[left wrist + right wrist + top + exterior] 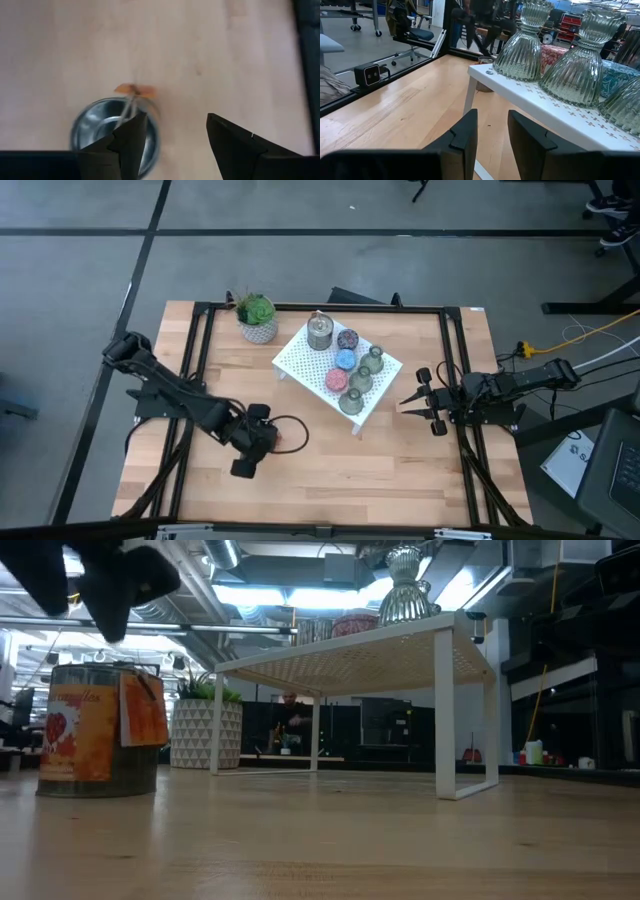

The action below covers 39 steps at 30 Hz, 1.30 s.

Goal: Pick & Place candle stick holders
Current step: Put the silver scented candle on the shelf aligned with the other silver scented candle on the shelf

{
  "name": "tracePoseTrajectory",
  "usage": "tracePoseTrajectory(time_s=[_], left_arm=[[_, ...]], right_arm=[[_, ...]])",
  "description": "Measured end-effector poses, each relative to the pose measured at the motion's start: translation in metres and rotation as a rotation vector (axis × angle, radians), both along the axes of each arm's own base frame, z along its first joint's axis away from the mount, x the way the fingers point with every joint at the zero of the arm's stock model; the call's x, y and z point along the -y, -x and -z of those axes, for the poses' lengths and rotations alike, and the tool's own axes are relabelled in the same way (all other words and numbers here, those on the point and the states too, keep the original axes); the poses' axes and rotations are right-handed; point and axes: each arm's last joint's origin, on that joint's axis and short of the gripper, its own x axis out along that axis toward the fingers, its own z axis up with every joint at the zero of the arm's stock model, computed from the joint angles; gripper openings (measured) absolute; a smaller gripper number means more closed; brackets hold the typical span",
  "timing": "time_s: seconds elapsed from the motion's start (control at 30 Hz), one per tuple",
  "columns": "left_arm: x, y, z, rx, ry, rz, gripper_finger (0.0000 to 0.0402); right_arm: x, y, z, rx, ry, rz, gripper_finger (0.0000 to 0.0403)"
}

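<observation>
The left gripper (175, 137), fingers apart, hung over the silver holder (107, 132); one finger could topple it.

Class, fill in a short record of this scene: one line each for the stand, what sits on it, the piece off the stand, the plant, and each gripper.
stand: white perforated stand, mid-table
on stand: silver holder, purple, blue, pink, three olive-green bell-shaped holders
off stand: silver holder with orange tag standing on the table
plant: green potted plant, beside the stand's far left corner
left gripper: open, above that silver holder, one finger over its rim
right gripper: narrow gap, empty, pointing at the stand's right side
</observation>
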Motion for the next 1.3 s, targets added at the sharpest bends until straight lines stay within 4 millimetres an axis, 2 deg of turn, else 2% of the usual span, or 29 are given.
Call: tracePoseTrajectory(time_s=[0.37, 0.5, 0.7, 0.73, 0.97, 1.17, 1.3], left_arm=[[0.017, -0.009, 0.039, -0.106, -0.147, -0.042, 0.0194], [0.015, -0.011, 0.043, -0.104, -0.17, -0.09, 0.0146], [0.01, -0.012, 0.043, -0.101, -0.209, -0.141, 0.0025], [0.009, -0.012, 0.043, -0.104, -0.216, -0.145, 0.0014], [0.002, -0.014, 0.044, -0.105, -0.269, -0.13, 0.0004], [-0.006, -0.015, 0.026, -0.136, -0.284, -0.153, 0.0003], [-0.008, -0.016, -0.001, -0.098, -0.266, -0.162, 0.0002]], right_arm=[[0.0, 0.0, 0.0, 0.0, 0.0, 0.0, 0.0112], [0.0, 0.0, 0.0, 0.0, 0.0, 0.0, 0.0112], [0.0, 0.0, 0.0, 0.0, 0.0, 0.0, 0.0112], [0.0, 0.0, 0.0, 0.0, 0.0, 0.0, 0.0112], [0.0, 0.0, 0.0, 0.0, 0.0, 0.0, 0.0112], [0.0, 0.0, 0.0, 0.0, 0.0, 0.0, 0.0112], [0.0, 0.0, 0.0, 0.0, 0.0, 0.0, 0.0112]])
